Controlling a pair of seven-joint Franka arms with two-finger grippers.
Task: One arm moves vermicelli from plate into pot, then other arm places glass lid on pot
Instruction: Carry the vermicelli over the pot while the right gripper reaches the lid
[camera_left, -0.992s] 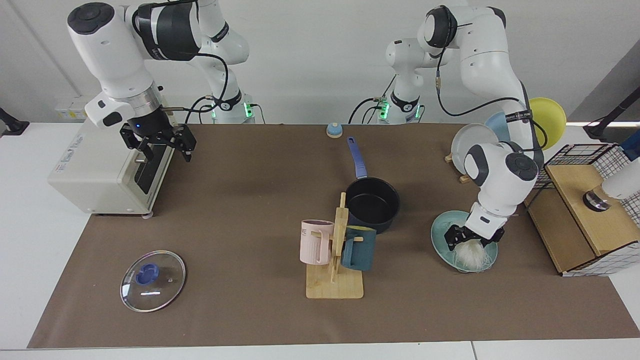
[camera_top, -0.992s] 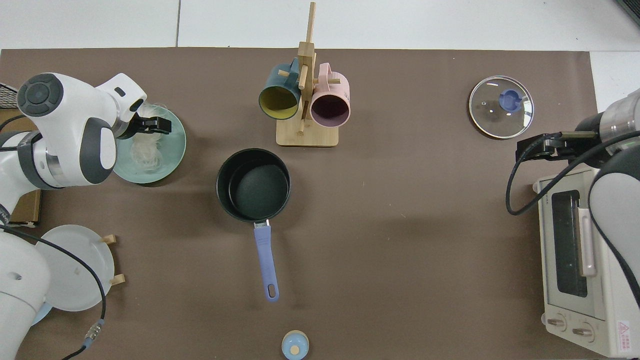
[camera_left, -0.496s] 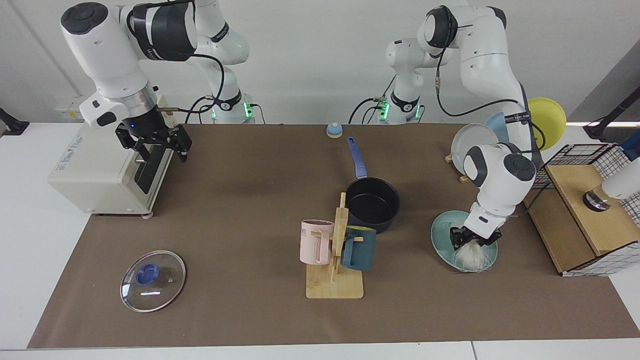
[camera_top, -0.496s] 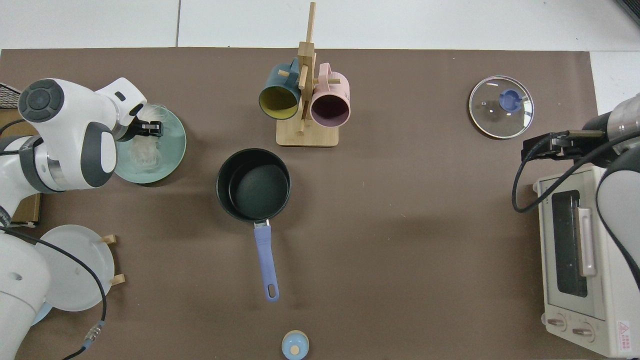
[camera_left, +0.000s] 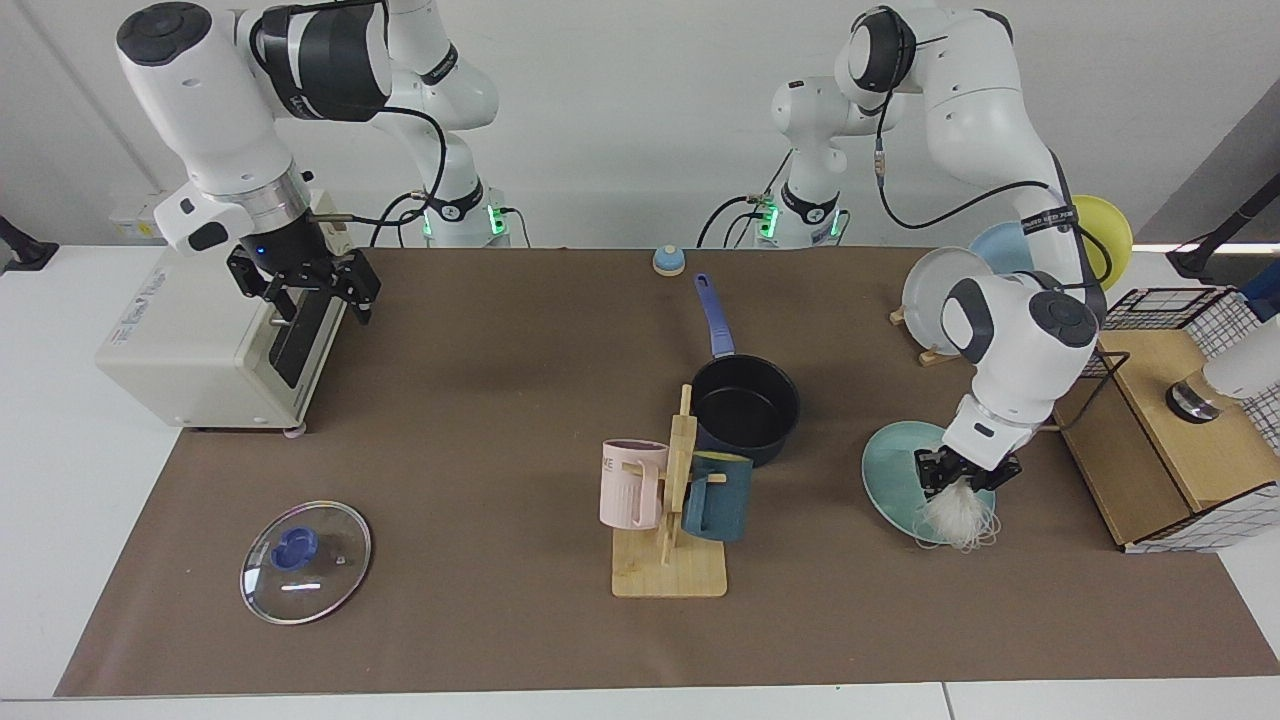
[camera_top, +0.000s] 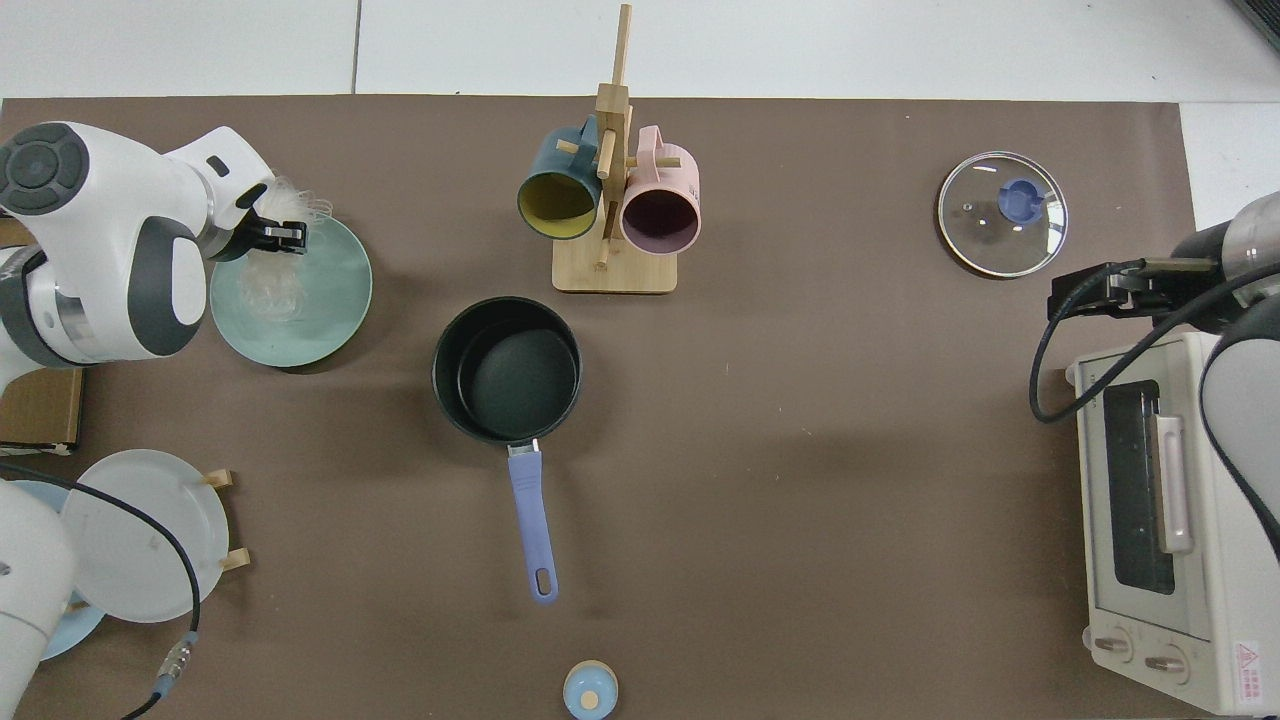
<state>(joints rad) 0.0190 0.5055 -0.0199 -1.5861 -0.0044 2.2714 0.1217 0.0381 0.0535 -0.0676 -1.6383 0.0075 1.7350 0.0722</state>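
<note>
Left gripper (camera_left: 966, 476), wrist angled down, clenched on white thready vermicelli bundle (camera_left: 957, 517) hanging just above round teal-green plate (camera_left: 888, 478); right gripper (camera_left: 305, 285) waits, fingers spread, beside white toaster oven (camera_left: 190, 340).

In the top view the white wrist of the left arm covers only the left edge of the plate (camera_top: 330, 330), and the black fingertips can be seen gripping the vermicelli (camera_top: 270, 290). The toaster oven (camera_top: 1150, 520) and right arm run off the edge. In the facing view the mug rack (camera_left: 680, 470) hides part of the pot (camera_left: 750, 405)
</note>
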